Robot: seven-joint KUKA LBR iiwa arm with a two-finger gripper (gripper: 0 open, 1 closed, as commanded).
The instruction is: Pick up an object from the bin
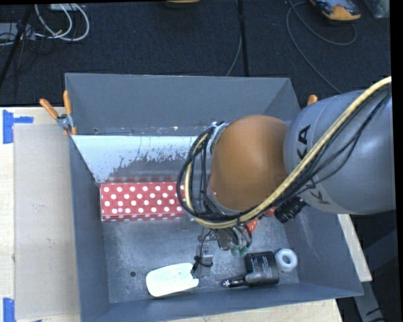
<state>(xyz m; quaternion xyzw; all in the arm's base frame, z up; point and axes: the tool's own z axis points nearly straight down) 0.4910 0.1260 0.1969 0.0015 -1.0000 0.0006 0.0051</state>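
- Orange cover (244,163) on the wrist is sitting highest and hiding much of the hand (205,254) beneath it; whether the hand is apart or together I cannot tell
- Hand is hanging low over the floor of the bin (93,260), its tip just beside the right end of a flat white oval pad (169,281) that is lying near the front wall
- Pad is looking thin and smooth, so a grip on its edge is probably risking a slip, or only tipping it up
- Black block (261,267) with a white ring (286,258) is lying close on the right and could be getting knocked if the hand swings that way
- Red spotted box (140,200) is resting well behind, by the back slope, and is posing little risk
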